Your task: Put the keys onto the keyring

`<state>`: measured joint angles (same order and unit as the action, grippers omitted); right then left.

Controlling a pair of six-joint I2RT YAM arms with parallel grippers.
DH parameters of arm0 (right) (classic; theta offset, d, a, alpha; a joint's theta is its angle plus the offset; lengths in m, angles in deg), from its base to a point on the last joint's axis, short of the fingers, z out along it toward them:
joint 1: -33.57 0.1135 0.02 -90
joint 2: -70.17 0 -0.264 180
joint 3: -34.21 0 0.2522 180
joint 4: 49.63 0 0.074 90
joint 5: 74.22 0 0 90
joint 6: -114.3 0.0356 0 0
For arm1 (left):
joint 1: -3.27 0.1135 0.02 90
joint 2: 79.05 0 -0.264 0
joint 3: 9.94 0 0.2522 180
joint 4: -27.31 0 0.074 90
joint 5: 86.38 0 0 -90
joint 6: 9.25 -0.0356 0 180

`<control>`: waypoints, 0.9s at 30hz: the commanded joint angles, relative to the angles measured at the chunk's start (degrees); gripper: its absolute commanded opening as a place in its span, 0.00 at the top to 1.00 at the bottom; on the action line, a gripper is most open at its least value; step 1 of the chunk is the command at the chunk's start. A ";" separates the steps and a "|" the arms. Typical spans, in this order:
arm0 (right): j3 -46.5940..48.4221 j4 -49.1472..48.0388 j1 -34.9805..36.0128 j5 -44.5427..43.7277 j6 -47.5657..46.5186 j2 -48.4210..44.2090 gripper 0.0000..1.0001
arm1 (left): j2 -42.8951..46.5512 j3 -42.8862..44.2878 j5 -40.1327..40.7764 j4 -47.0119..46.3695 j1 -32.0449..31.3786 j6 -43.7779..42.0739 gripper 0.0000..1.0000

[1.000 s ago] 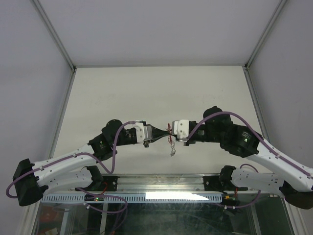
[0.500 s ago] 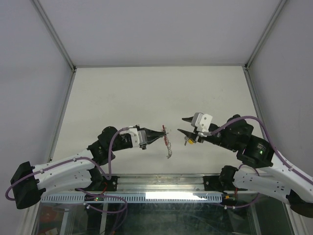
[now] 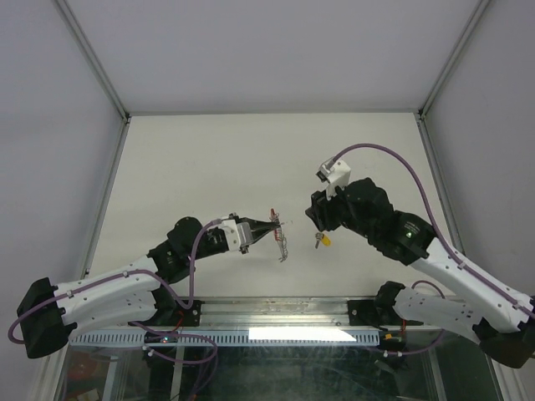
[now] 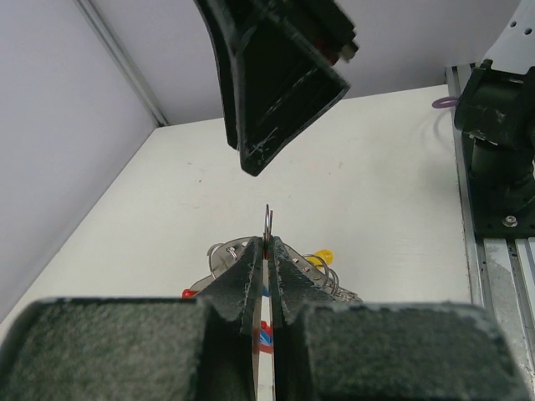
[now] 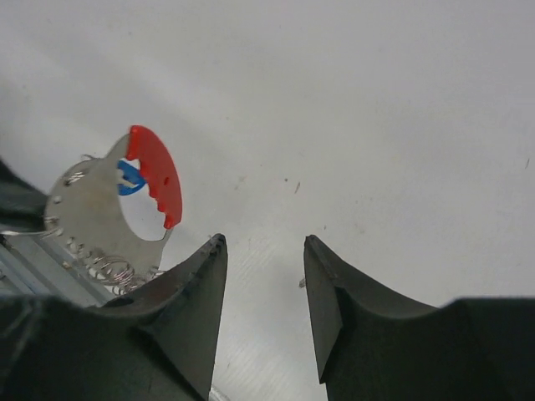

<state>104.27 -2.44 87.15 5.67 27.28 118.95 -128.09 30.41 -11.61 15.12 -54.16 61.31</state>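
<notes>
Since 0.5 s ago: right arm has tipped up and turned, and the right end effector (image 5: 263, 244) now points left and slantingly down, clear of the left. Its jaws are apart and empty. Left end effector (image 4: 267, 244) is pinched together on the keyring (image 5: 155, 174), held above the desk (image 3: 209, 159). Blue key (image 5: 127, 175) sits against the keyring, seemingly threaded. Yellow key (image 3: 323, 240) is just below the right end effector, apparently loose on the desk and still to thread.

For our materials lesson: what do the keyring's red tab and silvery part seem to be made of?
Red tab: probably plastic; uniform opaque colour, toothed edge. Silvery part: likely metal; pale grey sheen, thin and flat.
</notes>
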 commanded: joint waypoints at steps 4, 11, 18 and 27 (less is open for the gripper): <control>-1.65 1.84 -11.39 11.18 15.02 3.26 0.57 | 1.67 4.34 2.34 2.34 -1.20 -2.26 1.00; -5.04 -0.56 -17.83 18.92 19.27 5.41 0.58 | 2.74 4.51 12.73 4.90 -6.29 -8.82 1.00; -6.46 -2.17 -20.28 21.75 19.88 7.39 0.59 | 4.12 3.26 23.61 5.12 -14.39 -16.80 1.00; -6.93 -1.08 -21.13 20.77 20.42 9.05 0.59 | 3.83 2.85 35.27 6.21 -22.04 -25.38 1.00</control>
<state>97.73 -1.72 66.54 26.21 46.30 127.60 -125.03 32.42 16.33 23.12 -74.81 41.18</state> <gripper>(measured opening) 0.412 0.007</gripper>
